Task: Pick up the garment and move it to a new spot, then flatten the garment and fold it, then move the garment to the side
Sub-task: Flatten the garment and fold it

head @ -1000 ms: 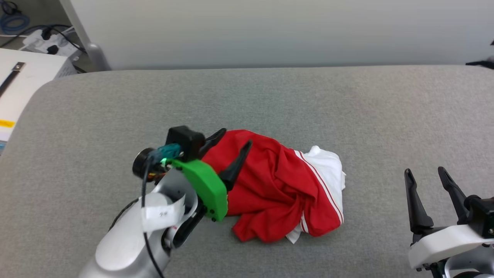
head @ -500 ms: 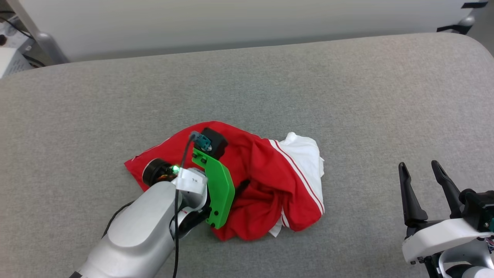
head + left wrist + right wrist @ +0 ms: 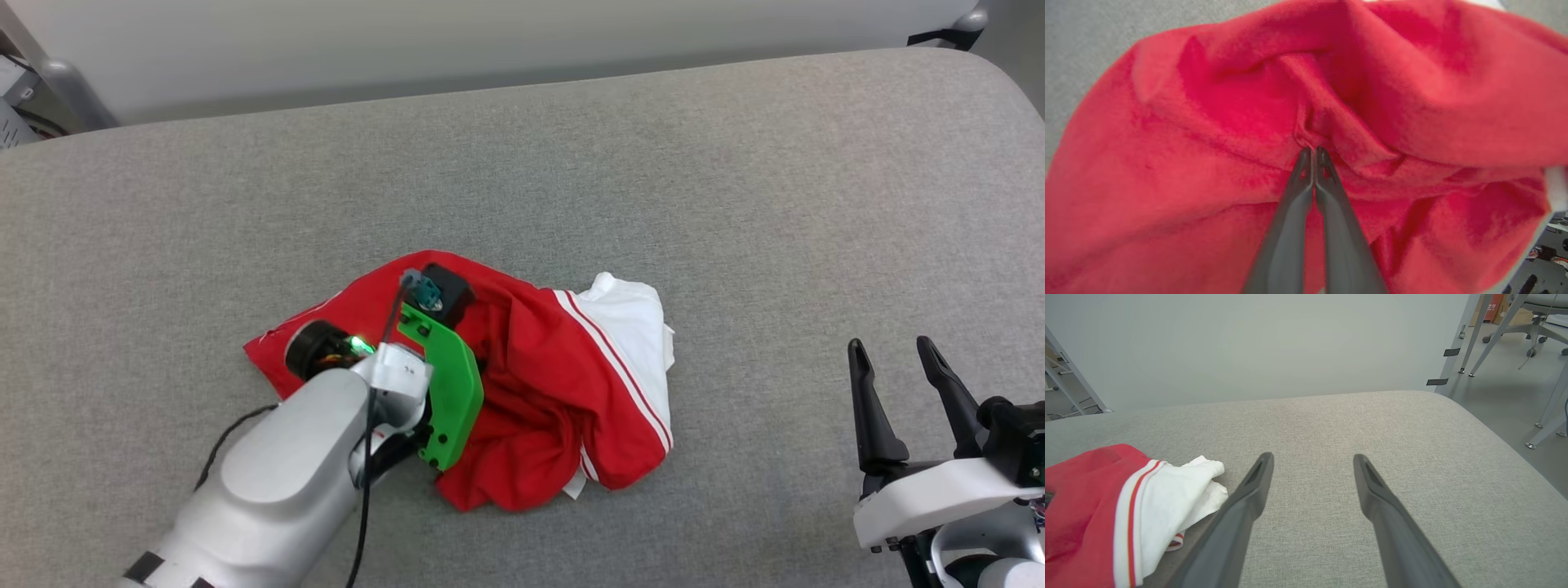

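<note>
**Red shirt pinched by the left gripper, bare pad on every side**

Your left gripper (image 3: 1312, 151) has its two dark fingers pressed together on a small ridge of red cloth, so it has the garment (image 3: 571, 392) nipped at a fold near the middle of the heap. In the head view those fingertips are buried between the green bracket (image 3: 445, 392) and the fabric (the left wrist view gives you the pinch plainly).

The garment lies crumpled on the grey padded surface (image 3: 735, 204), somewhat left of centre and well short of the far edge. Its white sleeve (image 3: 633, 327), with red-and-white striped trim, bunches on the side facing the right edge. A flat red flap reaches toward the left edge.

Your right gripper (image 3: 890, 343) has its fingers spread wide with nothing between them. It sits over bare pad nearer the right edge, well apart from the garment.

For room to move, you have a broad band of bare grey between the heap and the far edge, and another between the sleeve and the right edge. The far right corner is rounded, and past it the floor (image 3: 1502, 396) drops away. The far edge runs close along a pale wall (image 3: 490, 49).
</note>
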